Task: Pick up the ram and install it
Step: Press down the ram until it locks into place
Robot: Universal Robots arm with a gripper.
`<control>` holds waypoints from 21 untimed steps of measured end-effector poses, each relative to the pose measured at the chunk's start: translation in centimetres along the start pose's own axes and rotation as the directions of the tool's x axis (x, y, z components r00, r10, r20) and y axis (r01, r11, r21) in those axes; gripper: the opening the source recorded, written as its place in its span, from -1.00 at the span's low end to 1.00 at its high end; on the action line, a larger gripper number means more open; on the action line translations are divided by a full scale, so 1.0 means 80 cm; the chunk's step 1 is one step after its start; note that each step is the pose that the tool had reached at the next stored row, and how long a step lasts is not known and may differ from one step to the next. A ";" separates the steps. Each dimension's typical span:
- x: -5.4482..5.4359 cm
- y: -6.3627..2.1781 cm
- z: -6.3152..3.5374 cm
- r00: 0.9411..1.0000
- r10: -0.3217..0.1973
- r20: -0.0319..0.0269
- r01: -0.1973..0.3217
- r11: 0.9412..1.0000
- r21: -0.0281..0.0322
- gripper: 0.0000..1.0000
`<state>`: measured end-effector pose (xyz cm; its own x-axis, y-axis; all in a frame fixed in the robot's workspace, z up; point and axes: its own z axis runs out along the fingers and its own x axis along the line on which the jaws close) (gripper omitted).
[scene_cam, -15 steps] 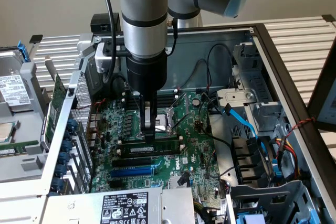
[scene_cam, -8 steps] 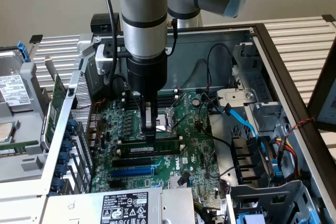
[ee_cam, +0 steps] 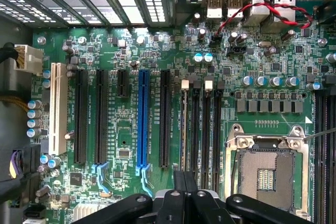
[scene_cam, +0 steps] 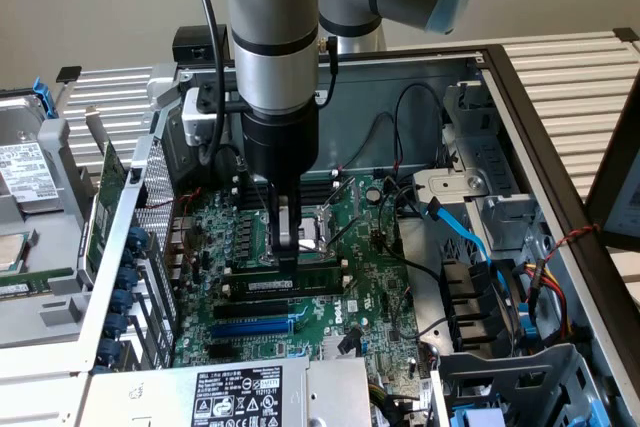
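Green and thin, the long circuit-board ram stick (scene_cam: 292, 276) stands on edge in a black memory slot on the green motherboard (scene_cam: 370, 297) inside the open metal computer case (scene_cam: 520, 127), with the closed black gripper (scene_cam: 287, 252) just above its top edge.

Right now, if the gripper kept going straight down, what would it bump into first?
The gripper points down at the motherboard. Its tip looks right at the ram lying along a slot, so it would likely meet that first, though depth is unclear.
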<state>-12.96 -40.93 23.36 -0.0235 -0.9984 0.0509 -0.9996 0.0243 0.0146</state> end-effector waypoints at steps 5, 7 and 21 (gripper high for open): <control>0.000 0.000 0.002 1.000 -0.006 0.003 0.006 1.000 0.005 -0.79; 0.000 0.000 0.003 1.000 -0.008 0.004 0.008 1.000 0.005 -0.79; 0.000 0.000 0.005 1.000 -0.010 0.004 0.010 1.000 0.005 -0.79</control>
<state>-12.96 -40.97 22.98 -0.0138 -0.9988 0.0466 -0.9999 0.0143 0.0096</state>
